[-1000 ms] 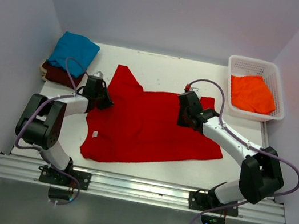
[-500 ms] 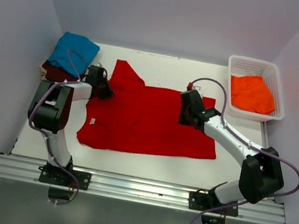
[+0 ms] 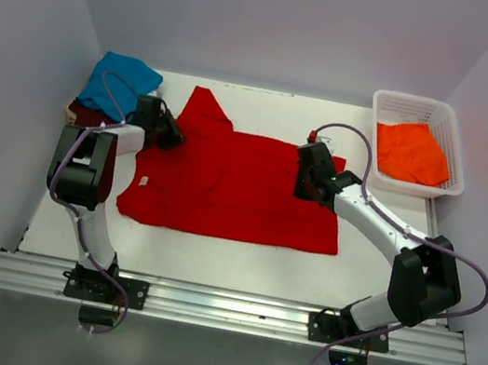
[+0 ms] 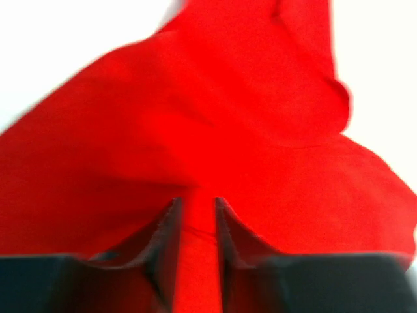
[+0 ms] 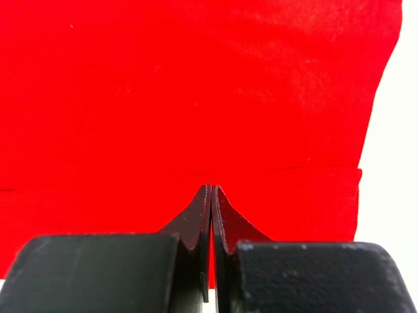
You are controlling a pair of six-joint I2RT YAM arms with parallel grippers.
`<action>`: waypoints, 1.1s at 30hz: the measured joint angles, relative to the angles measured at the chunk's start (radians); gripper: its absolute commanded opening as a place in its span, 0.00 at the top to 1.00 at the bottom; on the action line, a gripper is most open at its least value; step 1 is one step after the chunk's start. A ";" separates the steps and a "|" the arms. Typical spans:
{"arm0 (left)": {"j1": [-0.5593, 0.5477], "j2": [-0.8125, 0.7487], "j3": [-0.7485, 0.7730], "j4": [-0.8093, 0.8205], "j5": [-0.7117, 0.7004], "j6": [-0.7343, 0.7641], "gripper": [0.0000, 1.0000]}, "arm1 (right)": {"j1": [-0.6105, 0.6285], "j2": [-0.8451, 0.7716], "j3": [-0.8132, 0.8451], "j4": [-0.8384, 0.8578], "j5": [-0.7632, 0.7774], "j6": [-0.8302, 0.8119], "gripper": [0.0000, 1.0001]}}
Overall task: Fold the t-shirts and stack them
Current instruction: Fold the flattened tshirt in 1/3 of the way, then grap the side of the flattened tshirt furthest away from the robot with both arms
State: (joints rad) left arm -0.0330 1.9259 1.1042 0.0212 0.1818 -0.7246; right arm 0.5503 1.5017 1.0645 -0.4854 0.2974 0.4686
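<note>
A bright red t-shirt point(image 3: 233, 190) lies spread flat on the middle of the table, one sleeve pointing to the far side. My left gripper point(image 3: 173, 136) is at the shirt's far left edge, its jaws opening to let go of a bunch of red cloth point(image 4: 247, 98). In the left wrist view the gripper point(image 4: 197, 202) has cloth between its fingers. My right gripper point(image 3: 309, 187) is at the shirt's far right edge. In the right wrist view it point(image 5: 211, 188) is shut and empty above the red cloth point(image 5: 195, 85). A folded teal shirt point(image 3: 120, 82) lies on a maroon shirt point(image 3: 84, 113) at the far left.
A white lattice basket point(image 3: 423, 104) at the far right corner holds the orange shirt point(image 3: 410, 151). White walls close in the table on the left, right and far sides. The arm bases stand at the near rail.
The left gripper has pulled the red shirt to the left and towards the far side. The shirt now lies flatter and squarer, and the left gripper is closer to the teal and maroon stack.
</note>
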 measured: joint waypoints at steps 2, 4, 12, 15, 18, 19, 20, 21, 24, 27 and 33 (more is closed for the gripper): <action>-0.001 -0.027 -0.005 0.026 0.026 0.008 0.53 | 0.000 0.014 0.000 0.001 -0.004 -0.001 1.00; -0.001 -0.036 0.027 0.037 0.042 0.013 0.50 | 0.000 0.024 0.000 0.001 -0.011 -0.002 1.00; -0.003 0.203 0.545 -0.040 0.046 0.084 0.47 | 0.000 0.032 0.001 -0.001 -0.052 -0.001 1.00; -0.012 0.335 0.765 -0.130 -0.018 0.158 0.42 | 0.000 0.028 0.001 -0.002 -0.059 -0.001 1.00; -0.035 0.410 0.873 -0.210 -0.112 0.261 0.34 | 0.000 0.013 0.001 -0.006 -0.065 0.000 1.00; -0.045 0.416 0.875 -0.222 -0.145 0.293 0.33 | 0.000 0.006 0.001 -0.007 -0.069 0.001 1.00; -0.055 0.418 0.875 -0.241 -0.172 0.323 0.32 | 0.000 -0.001 0.001 -0.008 -0.074 0.001 1.00; -0.064 0.419 0.875 -0.249 -0.197 0.353 0.31 | 0.000 -0.006 0.001 -0.008 -0.080 0.002 1.00; -0.088 0.419 0.875 -0.243 -0.257 0.432 0.29 | 0.000 -0.010 0.001 -0.008 -0.088 0.002 1.00; -0.104 0.431 0.896 -0.241 -0.309 0.505 0.28 | 0.000 -0.010 0.001 -0.013 -0.102 0.003 1.00; -0.109 0.529 1.033 -0.238 -0.350 0.570 0.29 | 0.000 -0.010 0.001 -0.024 -0.111 0.003 1.00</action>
State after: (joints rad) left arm -0.1417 2.4550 2.1376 -0.2165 -0.1684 -0.1551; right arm 0.5503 1.4914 1.0653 -0.5095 0.1864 0.4713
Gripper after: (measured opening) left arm 0.713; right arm 0.008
